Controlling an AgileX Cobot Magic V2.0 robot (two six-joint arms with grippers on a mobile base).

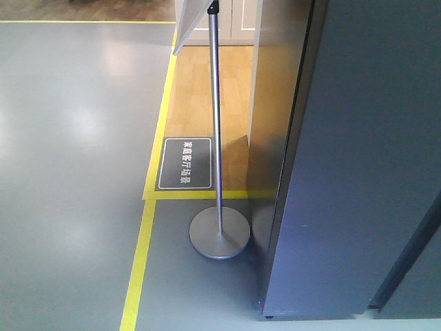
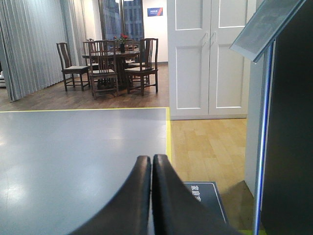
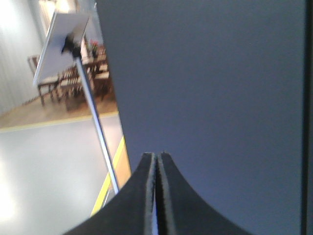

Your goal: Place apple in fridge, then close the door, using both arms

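Note:
The fridge's dark grey outer face [image 1: 358, 152] fills the right of the front view; it also shows in the right wrist view [image 3: 210, 78] and as a dark edge in the left wrist view [image 2: 288, 147]. No white interior shows. The apple is out of view. My left gripper [image 2: 151, 157] is shut and empty, pointing over the grey floor. My right gripper [image 3: 157, 154] is shut and empty, close to the fridge's grey face. Neither arm shows in the front view.
A sign stand with a metal pole [image 1: 216, 124] and round base [image 1: 220, 233] stands just left of the fridge. A dark floor sign [image 1: 185, 163] lies on wood flooring inside yellow tape lines [image 1: 141, 255]. White cabinet doors [image 2: 210, 54] and a dining set [image 2: 112, 63] are farther off.

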